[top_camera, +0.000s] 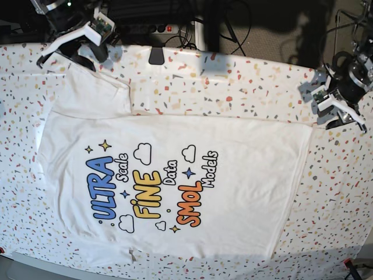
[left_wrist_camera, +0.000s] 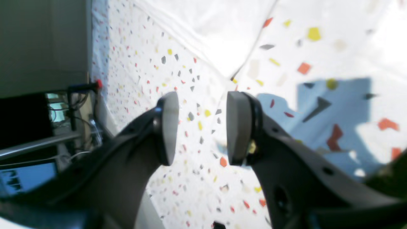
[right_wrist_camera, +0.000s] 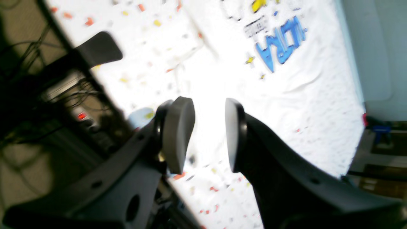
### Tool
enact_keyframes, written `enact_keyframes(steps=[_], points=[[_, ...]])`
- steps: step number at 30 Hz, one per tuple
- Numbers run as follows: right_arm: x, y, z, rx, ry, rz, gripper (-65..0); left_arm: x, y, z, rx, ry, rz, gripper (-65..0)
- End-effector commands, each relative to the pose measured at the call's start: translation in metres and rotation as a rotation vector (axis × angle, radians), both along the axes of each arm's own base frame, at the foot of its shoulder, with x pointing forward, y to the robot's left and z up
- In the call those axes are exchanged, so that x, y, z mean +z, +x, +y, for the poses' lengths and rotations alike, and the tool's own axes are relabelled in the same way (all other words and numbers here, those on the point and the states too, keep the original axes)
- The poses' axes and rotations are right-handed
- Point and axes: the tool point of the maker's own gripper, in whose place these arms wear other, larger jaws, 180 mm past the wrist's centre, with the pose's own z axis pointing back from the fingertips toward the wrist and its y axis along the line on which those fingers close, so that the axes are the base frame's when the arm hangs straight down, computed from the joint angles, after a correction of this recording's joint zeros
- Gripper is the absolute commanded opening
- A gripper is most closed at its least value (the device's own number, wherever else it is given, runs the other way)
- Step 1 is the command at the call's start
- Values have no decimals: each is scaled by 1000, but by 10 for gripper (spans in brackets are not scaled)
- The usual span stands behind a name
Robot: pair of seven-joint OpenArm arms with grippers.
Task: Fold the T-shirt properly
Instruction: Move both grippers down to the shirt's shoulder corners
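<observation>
The large white cotton T-shirt with its coloured print lies flat, face up, on the speckled terrazzo table. To start well, each claw should pinch a corner cleanly. The left gripper and the right gripper both gape empty (only the base view shows the whole shirt).

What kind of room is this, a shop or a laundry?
More likely a robotics lab or workshop: two robot arms stand at a speckled terrazzo-pattern table where a large white printed T-shirt lies flat, and a tangle of black cables and a power strip sits behind it.
</observation>
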Motion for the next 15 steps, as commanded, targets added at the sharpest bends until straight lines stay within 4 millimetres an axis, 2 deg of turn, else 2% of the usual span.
enact_keyframes(steps=[1,9,15], points=[[10,5,4,12,11,-38,-442,10,12,1,-13,5,-43,-409],[15,14,4,12,10,-71,-442,-13,31,-26,-64,41,12,-409],[13,13,0,-3,-3,-60,-442,-35,36,-22,-53,102,71,-409]])
